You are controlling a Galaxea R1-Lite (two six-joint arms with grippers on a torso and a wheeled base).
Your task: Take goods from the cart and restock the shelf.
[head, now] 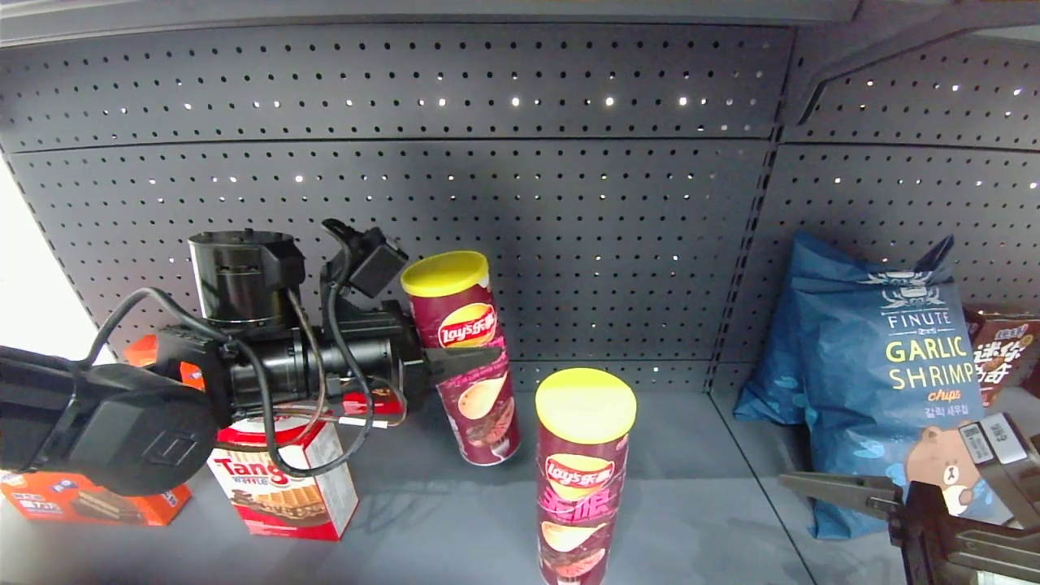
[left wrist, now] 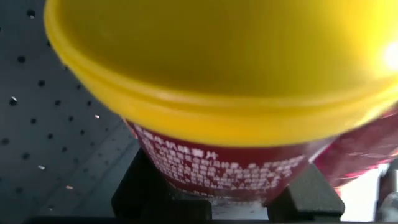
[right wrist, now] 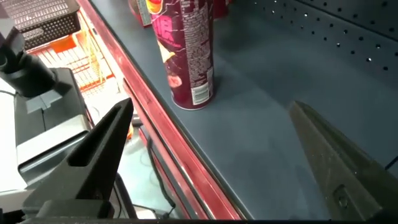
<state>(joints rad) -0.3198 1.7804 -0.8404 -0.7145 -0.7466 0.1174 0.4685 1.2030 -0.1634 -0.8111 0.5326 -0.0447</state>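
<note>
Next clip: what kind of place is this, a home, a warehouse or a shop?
Most likely a shop aisle, perhaps a mock one: a grey shelf with pegboard back, stocked with packaged snacks such as a standing chip can, a blue chips bag and a wafer box.

Printed labels show on tilted can point(head: 467, 313), upright can point(head: 581, 487) and blue bag point(head: 869, 366).

We see the rear chip can point(head: 467, 357) and front chip can point(head: 581, 479) maroon with yellow lids, a blue bag point(head: 877, 366), a red-and-white box point(head: 284, 487), an orange box point(head: 81, 504), a grey perforated back panel point(head: 487, 187).
</note>
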